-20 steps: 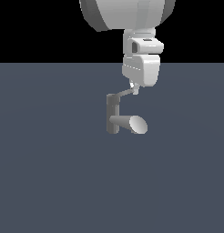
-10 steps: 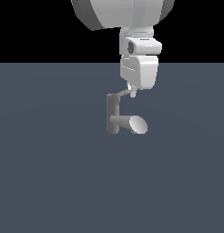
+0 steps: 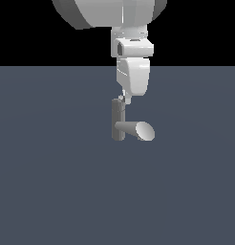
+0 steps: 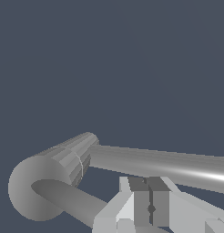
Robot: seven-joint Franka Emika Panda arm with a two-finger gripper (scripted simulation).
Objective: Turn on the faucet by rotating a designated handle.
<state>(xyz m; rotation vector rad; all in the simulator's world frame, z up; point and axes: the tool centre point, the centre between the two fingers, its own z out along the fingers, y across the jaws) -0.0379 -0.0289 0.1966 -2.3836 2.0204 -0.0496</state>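
The faucet (image 3: 118, 122) is a grey upright post with a thick spout (image 3: 134, 129) ending in a light oval face. My gripper (image 3: 123, 99) hangs close beside the post's top, fingers together. In the exterior view I cannot tell the handle from the fingertips. The wrist view shows the post's round cap (image 4: 27, 191), the long spout (image 4: 168, 166), and the handle (image 4: 70, 199), a thin lever slanting out of the cap. The lever's end runs up against the side of my gripper (image 4: 148, 183). The fingers are shut with nothing between them.
The faucet stands on a flat dark grey-blue floor (image 3: 52, 191). The large white arm (image 3: 133, 76) hangs over it from above. Nothing else is in view.
My gripper has moved toward the exterior view's left and slightly down, from further right to close beside the post's top. The light tip at the post's top has shifted left with it.
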